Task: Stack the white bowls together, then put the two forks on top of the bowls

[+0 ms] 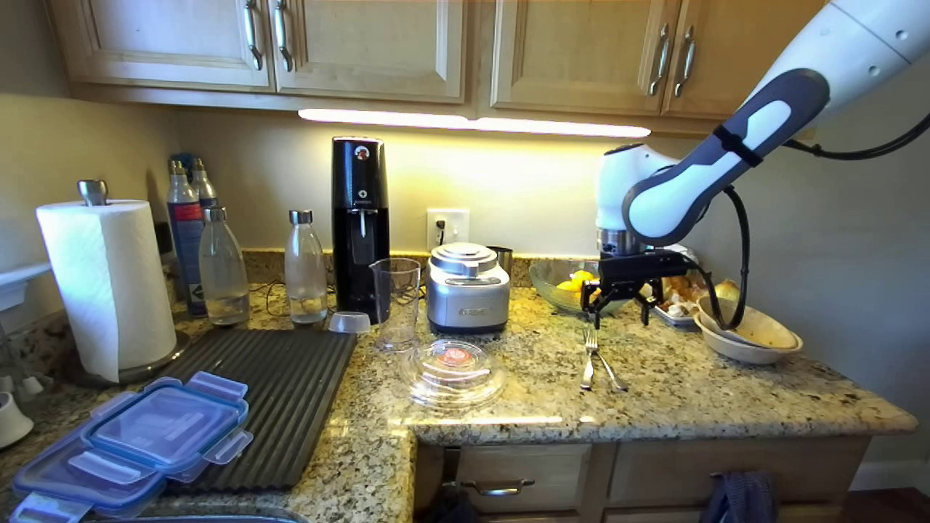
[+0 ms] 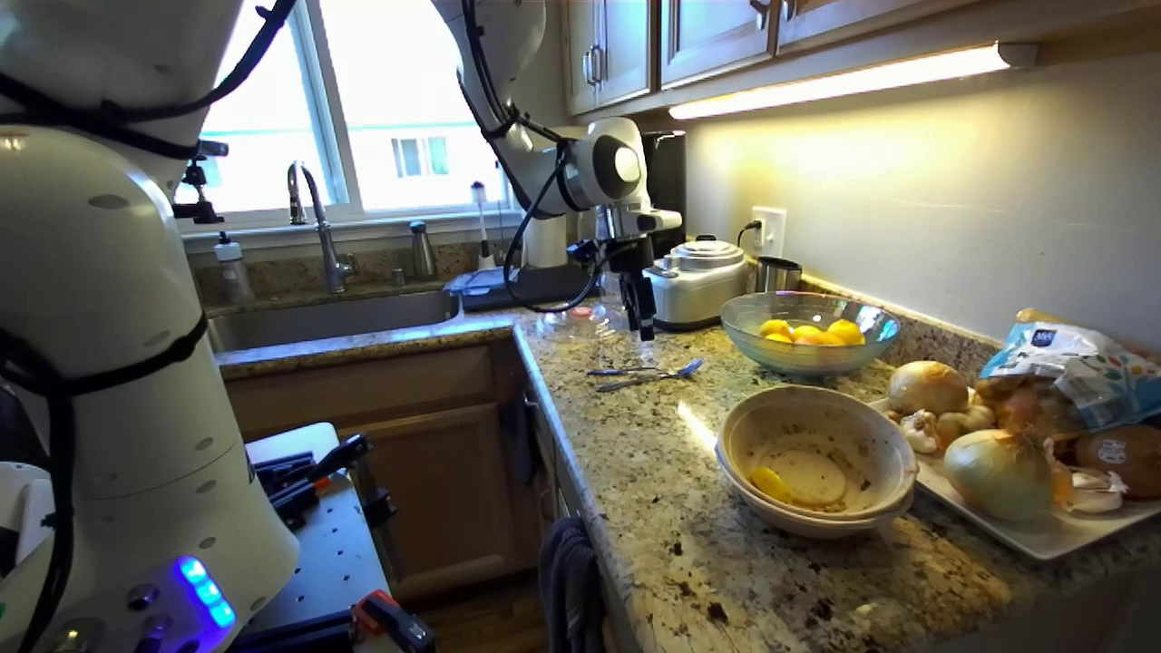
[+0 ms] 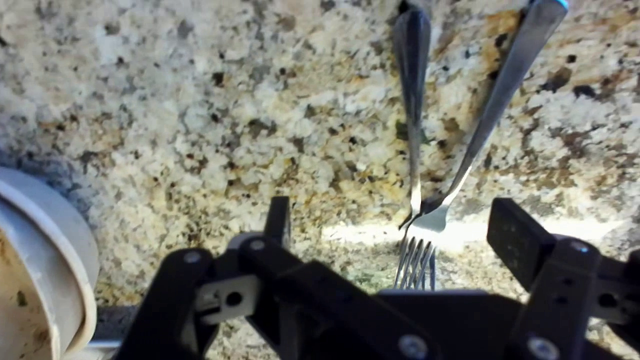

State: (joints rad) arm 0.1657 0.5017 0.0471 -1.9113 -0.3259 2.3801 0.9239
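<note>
The two white bowls are nested on the counter, as both exterior views show; the upper bowl [image 2: 821, 444] sits inside the lower bowl [image 2: 789, 523], with crumbs and a yellow scrap in it. Part of the pair shows at the left edge of the wrist view. Both forks lie on the granite with their heads crossed: a straighter fork [image 3: 412, 70] and a slanted fork [image 3: 500, 95] whose head rests over it. Above the fork heads my gripper [image 3: 390, 212] is open, its fingers apart on either side of them and touching neither. Some tine ends are hidden behind the gripper body.
A glass bowl [image 2: 785, 361] of yellow fruit stands by the wall, close behind the gripper. A white tray [image 2: 1034, 540] with onions and garlic sits beside the bowls. A clear glass dish [image 1: 454, 385] and a silver appliance [image 1: 468, 298] are on the forks' far side from the bowls.
</note>
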